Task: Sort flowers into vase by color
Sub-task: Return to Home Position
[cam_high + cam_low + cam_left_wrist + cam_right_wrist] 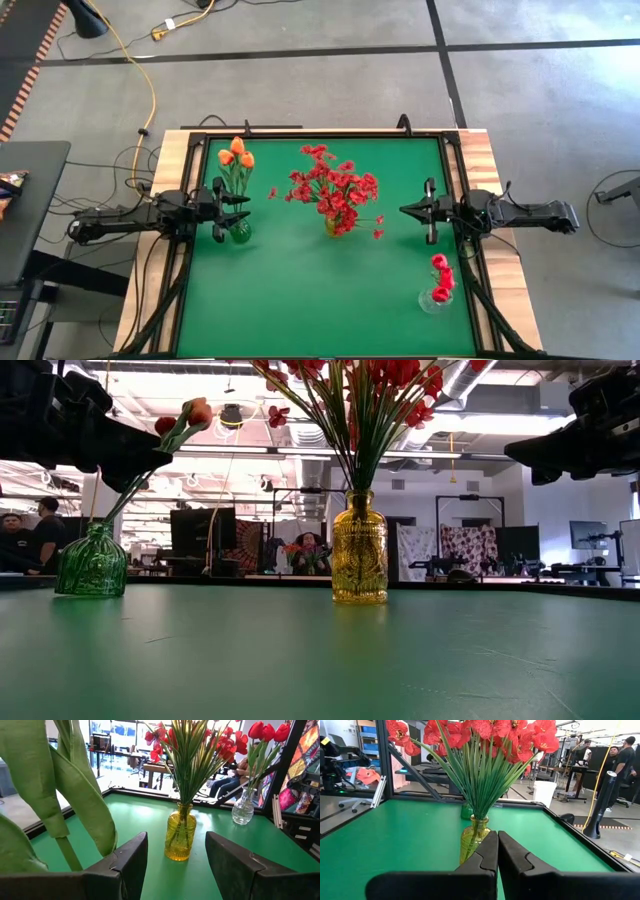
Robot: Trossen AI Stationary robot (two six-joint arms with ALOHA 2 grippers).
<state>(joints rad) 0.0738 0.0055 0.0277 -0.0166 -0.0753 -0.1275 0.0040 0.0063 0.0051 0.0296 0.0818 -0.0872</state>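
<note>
Grippers flanked the yellow vase point(333, 228).
Low view missed the red tulips point(441, 275), which stood near the pressed-together right gripper point(403, 210); the spread left gripper point(246, 209) sat beside orange tulips point(236, 153).

Matte black left arm point(130, 218), right arm point(520, 213); slim, jointed; thick angular claw fingers point(131, 860).

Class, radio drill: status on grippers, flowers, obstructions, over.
Left gripper open, beside green vase. Right gripper shut, empty. Orange tulips, red blossoms, red tulips each in own vase. Leaves crowd left gripper.
</note>
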